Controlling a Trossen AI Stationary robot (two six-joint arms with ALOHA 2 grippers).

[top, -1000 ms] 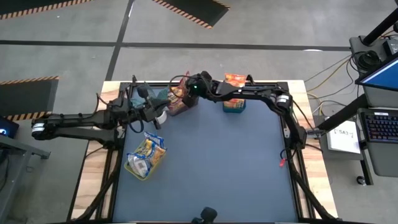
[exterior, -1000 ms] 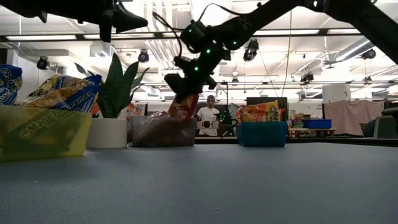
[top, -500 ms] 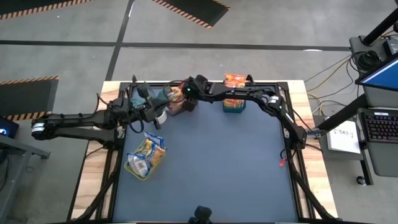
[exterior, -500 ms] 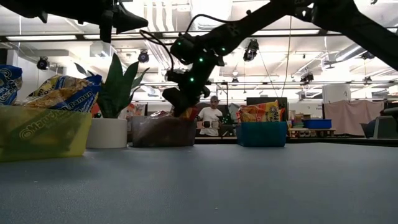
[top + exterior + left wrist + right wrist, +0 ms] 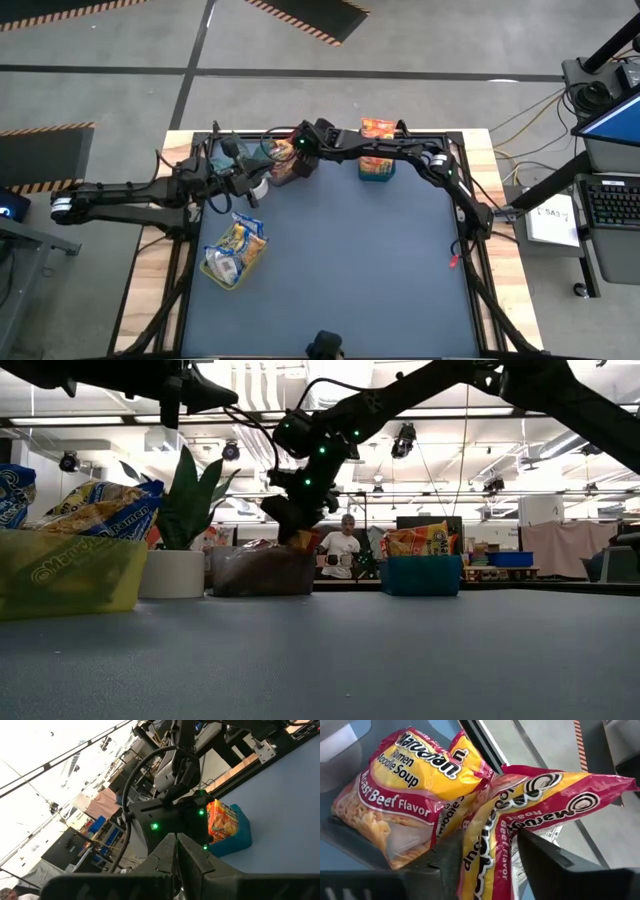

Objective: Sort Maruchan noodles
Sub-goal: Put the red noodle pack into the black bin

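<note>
While the right gripper (image 5: 292,158) reaches over the dark bin (image 5: 284,165) at the table's far edge, the left gripper (image 5: 252,183) hangs just beside it with its fingers pressed together, holding nothing.

Detail: the right wrist view shows the right gripper's fingers (image 5: 451,854) parted around a red-and-yellow noodle packet (image 5: 500,835), which leans on a second, roast-beef packet (image 5: 410,795) lying in the dark bin. More packets fill the blue bin (image 5: 377,168) farther right along the same edge, and yellow-and-blue packets (image 5: 238,246) sit in the yellow bin (image 5: 60,572) near the table's left side. A potted plant (image 5: 178,530) stands between the yellow and dark bins in the low view, and a person (image 5: 343,548) stands in the room behind the table (image 5: 360,270).
</note>
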